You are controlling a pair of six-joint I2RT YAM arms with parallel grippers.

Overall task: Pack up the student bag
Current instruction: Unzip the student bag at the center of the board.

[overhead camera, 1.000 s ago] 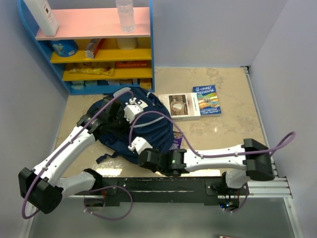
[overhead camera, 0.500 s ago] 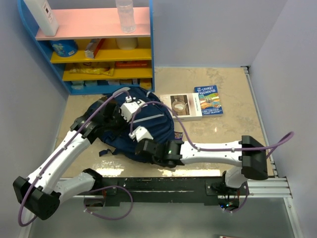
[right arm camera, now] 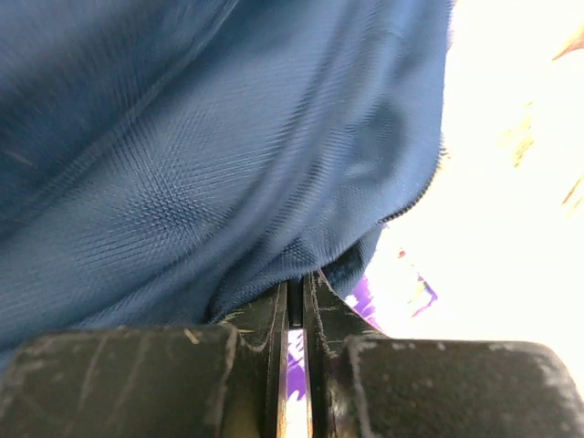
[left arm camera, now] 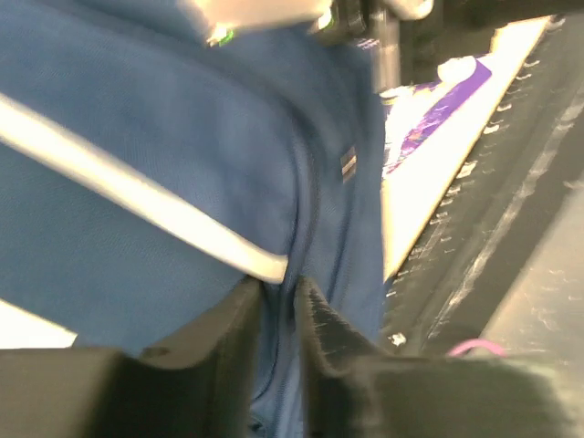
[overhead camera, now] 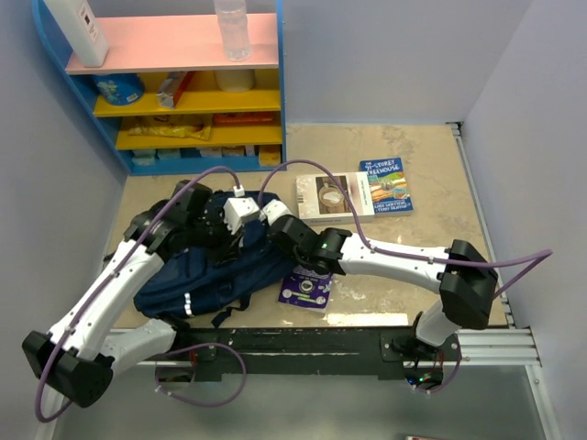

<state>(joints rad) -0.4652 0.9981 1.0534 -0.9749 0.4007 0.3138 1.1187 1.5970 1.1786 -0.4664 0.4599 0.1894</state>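
Observation:
The student bag (overhead camera: pixel 206 275), a navy backpack with grey stripes, lies crumpled at the left of the table, its top edge lifted. My left gripper (overhead camera: pixel 229 240) is opening on a fold of its fabric beside a grey stripe (left arm camera: pixel 137 196). In the left wrist view the gripper (left arm camera: pixel 278 287) is letting go of blue cloth (left arm camera: pixel 137 109). My right gripper (overhead camera: pixel 266 231) is right beside it, on the bag's upper right edge. In the right wrist view the gripper (right arm camera: pixel 295 287) is nearly closed on the bag's hem (right arm camera: pixel 182 146). A purple book (overhead camera: pixel 307 291) lies flat beside the bag.
Two books (overhead camera: pixel 353 194) lie side by side at the table's far middle. A blue shelf unit (overhead camera: pixel 174 101) with pink and yellow shelves holding goods stands at the back left. The black rail (overhead camera: pixel 303 344) runs along the near edge. Walls close both sides.
The right gripper moved away from the near edge with the bag's top edge. The bag slid left and stretched out, uncovering the purple book.

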